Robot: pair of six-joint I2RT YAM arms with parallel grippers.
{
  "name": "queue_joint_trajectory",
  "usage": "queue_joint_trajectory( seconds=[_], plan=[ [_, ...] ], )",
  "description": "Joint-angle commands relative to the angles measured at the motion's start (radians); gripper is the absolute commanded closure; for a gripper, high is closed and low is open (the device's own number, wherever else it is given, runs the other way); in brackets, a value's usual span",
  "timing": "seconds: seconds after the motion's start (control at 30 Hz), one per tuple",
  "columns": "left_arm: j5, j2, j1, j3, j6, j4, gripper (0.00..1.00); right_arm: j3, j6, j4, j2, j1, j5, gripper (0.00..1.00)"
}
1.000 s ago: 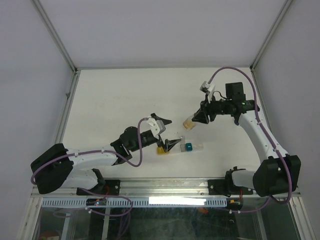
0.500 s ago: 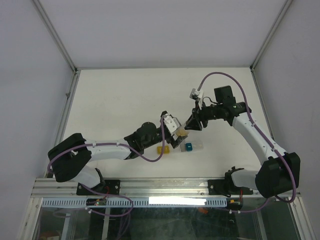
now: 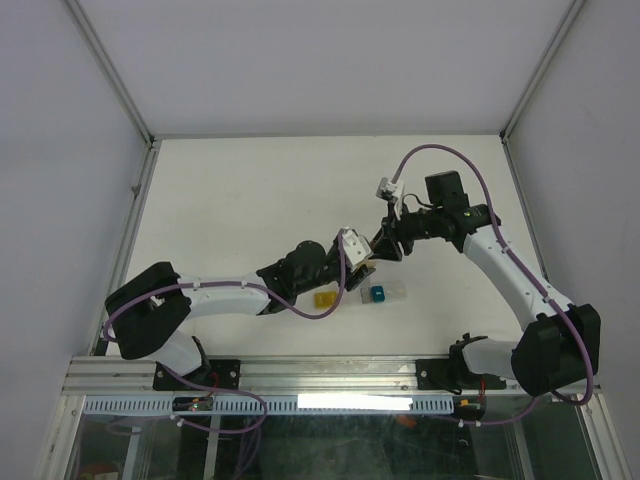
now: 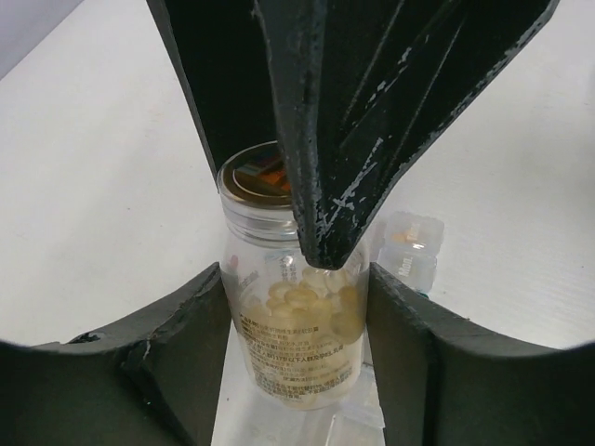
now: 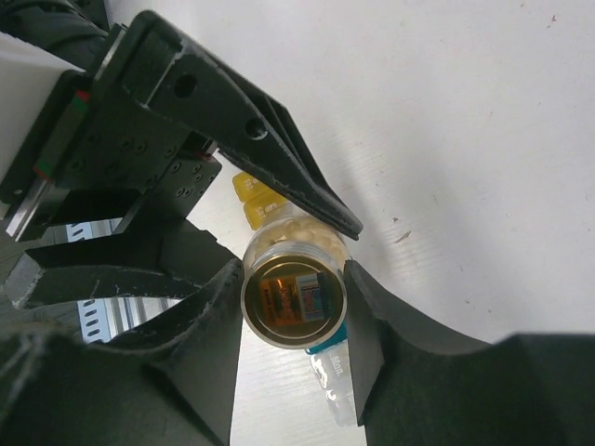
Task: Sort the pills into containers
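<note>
Handover or cap-opening step, seemingly: pill bottle (image 4: 279,372) clamped from both ends. right gripper (image 5: 293,269) clenched on gold-labelled end; left gripper (image 4: 296,274) pressed against bottle sides, grasping it. pills (image 4: 302,299) inside bottle, held above table (image 3: 230,200) toward near edge, just beyond containers (image 3: 378,293) (yellow, teal cells show; rest partly hidden). Next: likely twist to open, or one gripper lets go; bottle kept steady over cells.

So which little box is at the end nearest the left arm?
The yellow box. It is the only yellow one and ends the row on that side; the teal box and the clear box lie further right.
</note>
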Motion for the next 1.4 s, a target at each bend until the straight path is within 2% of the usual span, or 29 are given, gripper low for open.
queue_joint_trajectory(
  seconds=[0.0,0.13,0.27,0.37,0.47,0.53,0.7,0.9,1.03,1.13,1.2,1.27,1.37],
  plan=[
    [0.029,-0.008,0.001,0.057,0.002,-0.005,0.51,0.003,-0.008,0.003,-0.024,0.021,-0.027,1.0],
    [0.103,-0.037,0.02,0.059,-0.012,-0.051,0.78,0.003,-0.073,-0.026,-0.034,0.036,-0.028,1.0],
    [0.254,-0.084,0.056,0.052,0.001,-0.105,0.91,0.021,-0.259,-0.113,-0.057,0.064,-0.062,1.0],
    [0.384,-0.129,0.078,0.034,0.046,-0.133,0.96,0.059,-0.476,-0.214,-0.064,0.079,-0.115,1.0],
    [0.454,-0.168,0.086,0.022,0.1,-0.165,1.0,0.109,-0.72,-0.339,-0.053,0.082,-0.158,1.0],
    [0.488,-0.182,0.089,0.016,0.112,-0.18,1.0,0.127,-0.821,-0.366,-0.048,0.084,-0.169,1.0],
    [0.523,-0.195,0.094,0.008,0.115,-0.196,1.0,0.153,-0.89,-0.378,-0.042,0.089,-0.172,0.99],
    [0.495,-0.184,0.1,-0.002,0.101,-0.175,1.0,0.139,-0.812,-0.315,-0.051,0.089,-0.176,0.93],
    [0.463,-0.176,0.101,-0.01,0.089,-0.154,1.0,0.105,-0.693,-0.216,-0.076,0.092,-0.163,0.66],
    [0.45,-0.18,0.101,-0.027,0.081,-0.128,1.0,0.096,-0.544,-0.147,-0.102,0.09,-0.15,0.4],
    [0.441,-0.184,0.102,-0.043,0.072,-0.109,1.0,0.096,-0.473,-0.126,-0.119,0.089,-0.147,0.28],
    [0.433,-0.191,0.103,-0.058,0.065,-0.089,1.0,0.092,-0.397,-0.103,-0.142,0.083,-0.148,0.21],
    [0.432,-0.202,0.103,-0.084,0.052,-0.052,1.0,0.081,-0.302,-0.084,-0.172,0.057,-0.177,0.18]
  ],
)
